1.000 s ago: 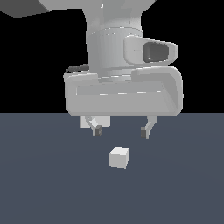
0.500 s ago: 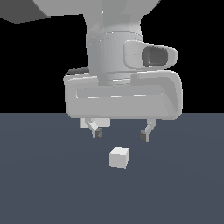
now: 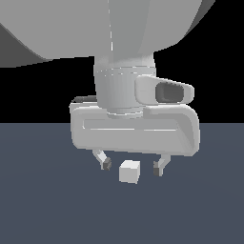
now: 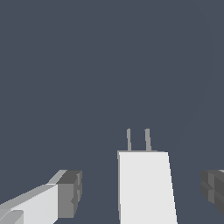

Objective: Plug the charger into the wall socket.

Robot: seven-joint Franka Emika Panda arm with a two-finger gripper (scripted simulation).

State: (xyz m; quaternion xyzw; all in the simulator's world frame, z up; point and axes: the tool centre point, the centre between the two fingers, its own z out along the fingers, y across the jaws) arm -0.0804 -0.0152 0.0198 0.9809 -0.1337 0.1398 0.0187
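— Dark slate floor, black backdrop. Anything hidden?
— Socket unseen; arm cropped above.
— Count?
— One charger, two prongs, resting between the gripper's spread fingers, ungrasped.

Charger base cut off

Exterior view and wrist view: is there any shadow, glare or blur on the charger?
Exterior view: the charger is sharp with flat shading, no glare, no cast shadow visible on the grey floor; the background is black. Wrist view: edges are crisp, the charger's two prongs show clearly, and the gripper pads look evenly lit.
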